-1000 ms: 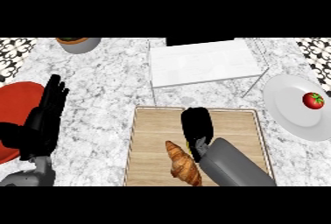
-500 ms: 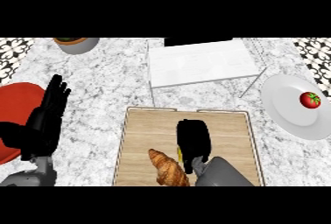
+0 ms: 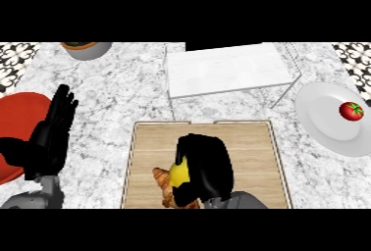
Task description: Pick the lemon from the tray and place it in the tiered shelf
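The yellow lemon [image 3: 179,169] peeks out on the wooden tray [image 3: 250,135], under my right hand [image 3: 206,164], whose fingers curl over it and hide most of it. A brown croissant [image 3: 165,184] lies on the tray just left of the lemon, touching the hand's edge. The white tiered shelf [image 3: 228,68] stands behind the tray at the back centre. My left hand [image 3: 47,135] rests open at the left with fingers up, beside the tray.
A white plate [image 3: 326,120] with a red tomato [image 3: 352,110] sits at the right. A red plate [image 3: 18,110] lies at the left edge, partly behind my left hand. A grey pot [image 3: 87,49] stands at the back left.
My right hand has drawn back toward the near edge of the tray and curled over the lemon, which now shows as a yellow patch. The left hand has not moved.
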Robot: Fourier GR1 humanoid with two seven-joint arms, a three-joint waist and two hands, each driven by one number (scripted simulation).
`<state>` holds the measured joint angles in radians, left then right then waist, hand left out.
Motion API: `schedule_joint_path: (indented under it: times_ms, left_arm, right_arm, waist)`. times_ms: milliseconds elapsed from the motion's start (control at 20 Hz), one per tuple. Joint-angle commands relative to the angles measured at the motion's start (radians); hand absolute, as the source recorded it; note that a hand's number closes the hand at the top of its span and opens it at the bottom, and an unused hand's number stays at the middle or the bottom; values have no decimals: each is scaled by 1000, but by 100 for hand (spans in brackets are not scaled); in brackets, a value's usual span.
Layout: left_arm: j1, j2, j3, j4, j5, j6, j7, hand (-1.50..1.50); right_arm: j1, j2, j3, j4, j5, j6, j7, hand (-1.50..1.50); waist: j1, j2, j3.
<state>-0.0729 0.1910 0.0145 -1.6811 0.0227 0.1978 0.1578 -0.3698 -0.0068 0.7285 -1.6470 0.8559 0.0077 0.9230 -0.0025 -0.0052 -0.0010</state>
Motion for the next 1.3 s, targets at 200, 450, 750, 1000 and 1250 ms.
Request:
schedule_joint_path:
  times_ms: [200,450,750,1000,1250]
  left_arm:
    - [34,14,2,-64,13,-22,37,0]
    - [-2,-9,8,-4,-11,2,-2,0]
    - [47,8,39,-18,20,-51,-35,0]
    - [83,11,41,-68,24,-70,-13,0]
    - [55,-17,18,-33,3,-62,-20,0]
  right_arm:
    - [-183,7,-74,-259,93,-46,314,150]
    - [-228,-12,-255,-304,118,133,259,150]
    - [-262,6,-310,-289,133,111,260,150]
    - [-282,5,-432,-193,146,79,140,150]
    - [-310,-15,-572,36,112,-58,-47,150]
  waist:
    - [12,-3,0]
    - [1,3,1]
    - [8,4,1]
    - [11,4,1]
    - [15,8,1]
